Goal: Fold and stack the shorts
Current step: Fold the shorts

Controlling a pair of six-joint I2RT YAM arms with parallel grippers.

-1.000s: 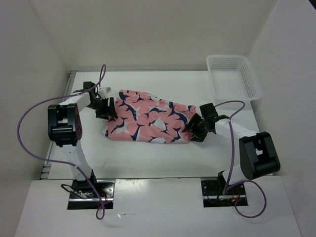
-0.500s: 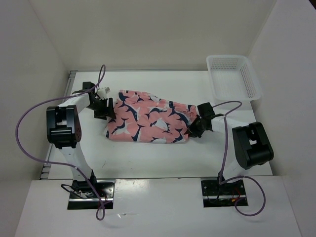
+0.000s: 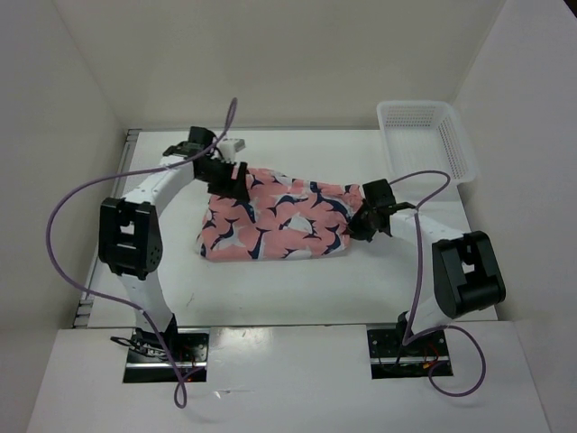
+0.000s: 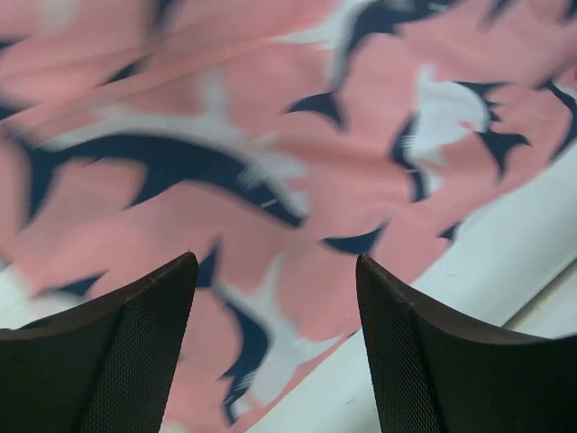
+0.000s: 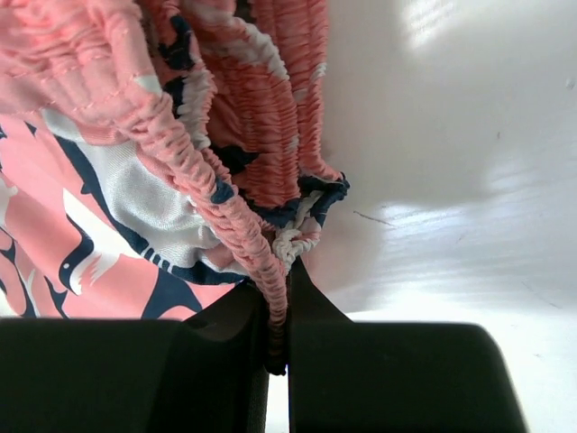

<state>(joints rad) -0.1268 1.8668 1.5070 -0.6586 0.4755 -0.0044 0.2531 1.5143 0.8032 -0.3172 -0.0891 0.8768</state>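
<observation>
The salmon-pink shorts (image 3: 275, 221), printed with navy and white bird shapes, lie spread across the middle of the table. My right gripper (image 3: 358, 225) is at their right end. In the right wrist view it (image 5: 279, 307) is shut on the ruched elastic waistband (image 5: 243, 234), with a white drawstring knot (image 5: 296, 242) just above the fingers. My left gripper (image 3: 236, 180) hangs over the shorts' far left corner. Its fingers (image 4: 135, 352) stand open above the fabric (image 4: 270, 135) near its edge, with nothing between them.
A white mesh basket (image 3: 424, 140) stands at the back right corner of the table. Purple cables loop off both arms. Bare white table (image 4: 514, 253) shows beside the shorts' edge. White walls close in the left, right and back sides.
My right gripper has shut on the waistband. My left arm swung from the shorts' left edge up and right, over their far left corner. The shorts' left side has bunched inward slightly.
</observation>
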